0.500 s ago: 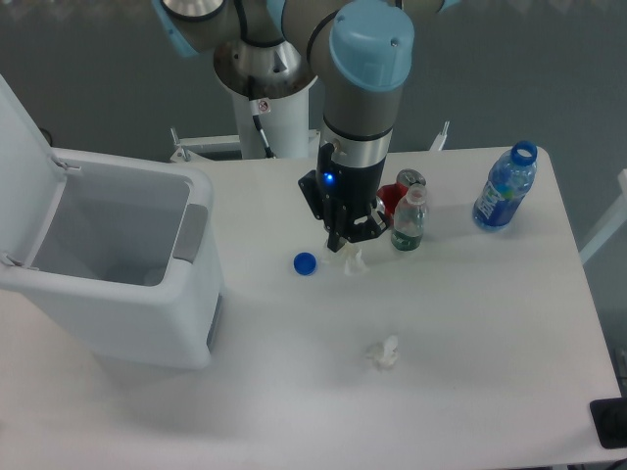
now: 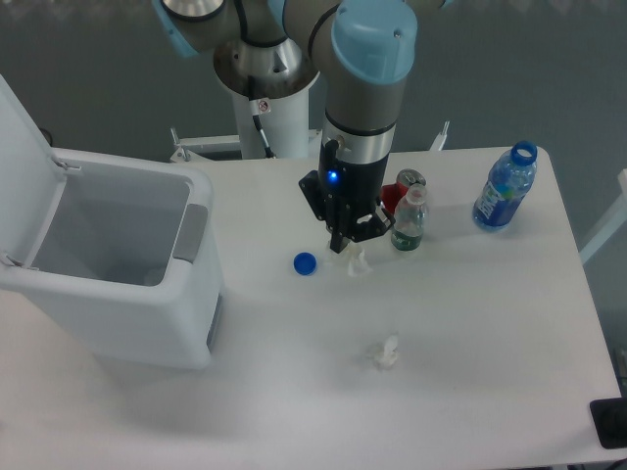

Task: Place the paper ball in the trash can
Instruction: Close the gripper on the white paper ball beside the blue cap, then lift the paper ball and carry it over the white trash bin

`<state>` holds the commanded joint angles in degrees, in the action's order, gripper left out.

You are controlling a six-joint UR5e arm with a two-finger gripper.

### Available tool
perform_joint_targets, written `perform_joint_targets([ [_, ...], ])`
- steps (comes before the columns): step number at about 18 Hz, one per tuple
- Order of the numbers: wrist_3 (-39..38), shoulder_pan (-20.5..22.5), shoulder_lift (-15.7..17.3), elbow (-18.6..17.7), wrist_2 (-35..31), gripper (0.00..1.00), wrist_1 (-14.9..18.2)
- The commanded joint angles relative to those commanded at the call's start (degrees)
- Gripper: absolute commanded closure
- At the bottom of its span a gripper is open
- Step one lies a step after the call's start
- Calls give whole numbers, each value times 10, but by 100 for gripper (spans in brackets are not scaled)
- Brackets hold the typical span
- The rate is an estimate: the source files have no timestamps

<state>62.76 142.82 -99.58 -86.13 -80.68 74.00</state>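
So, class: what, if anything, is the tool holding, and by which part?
It cannot be told: the tool sits right above the paper ball, its fingertips hiding any contact.

Paper ball (image 2: 358, 262) right of the cap (image 2: 305, 263) — trash can (image 2: 191, 294) far left, second wad (image 2: 386, 352) nearer.

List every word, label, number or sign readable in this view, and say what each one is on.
No text can be read.
Blue bottle: label print too blurred.
Small clear bottle: green label too small.
Red can: print unreadable.
Robot base: a small red round sticker, symbol too small to make out.
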Motion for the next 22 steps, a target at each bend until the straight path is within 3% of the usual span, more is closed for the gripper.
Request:
perform_joint_targets([
  [7,-97,-4,29,14,34,100,-3],
  [14,-265,-12,90,5,105,100,-8],
  [18,-342,-53,105,2,124,100,-29],
  [22,-364,-103,105,-1,135,100,-31],
])
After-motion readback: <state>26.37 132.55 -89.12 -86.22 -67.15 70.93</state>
